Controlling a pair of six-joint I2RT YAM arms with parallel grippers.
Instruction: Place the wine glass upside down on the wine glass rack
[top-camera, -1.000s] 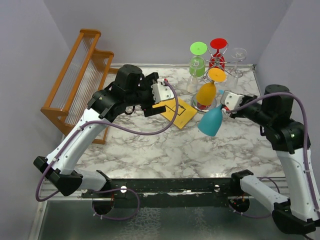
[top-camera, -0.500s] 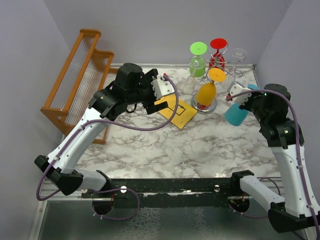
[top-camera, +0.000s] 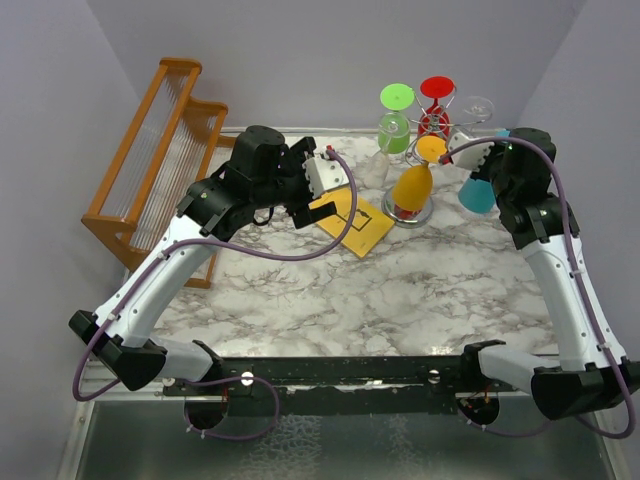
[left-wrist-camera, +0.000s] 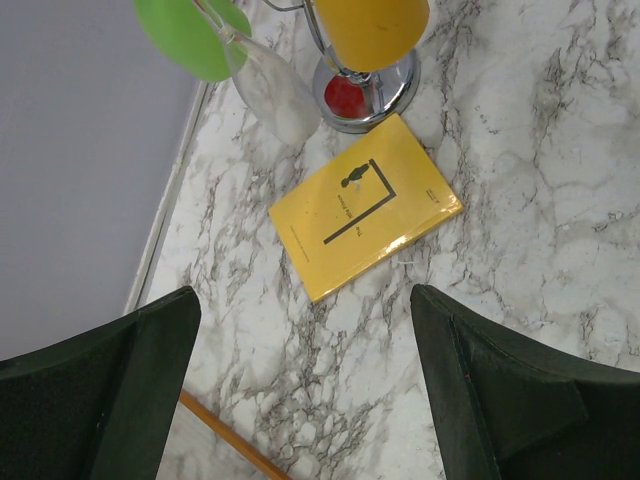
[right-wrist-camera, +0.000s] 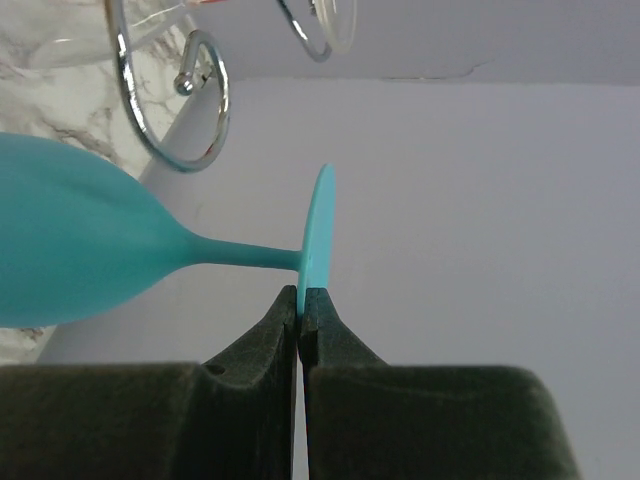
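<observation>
Teal glass (top-camera: 476, 192), tilted, sits just right of the rack (top-camera: 437, 120). My right claw (right-wrist-camera: 299, 300) is clamped tight on its foot rim; left claw (left-wrist-camera: 300, 330) gapes wide, empty, left of rack

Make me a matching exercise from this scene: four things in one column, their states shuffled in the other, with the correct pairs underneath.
Things
1. teal wine glass
2. orange wine glass
3. yellow booklet
4. left gripper

States
a. lying flat on the table
b. open, holding nothing
c. pinched by the rim of its foot in the right gripper
d. hanging bowl-down on the silver rack

Pairs: 1-c, 2-d, 3-a, 4-b
</observation>
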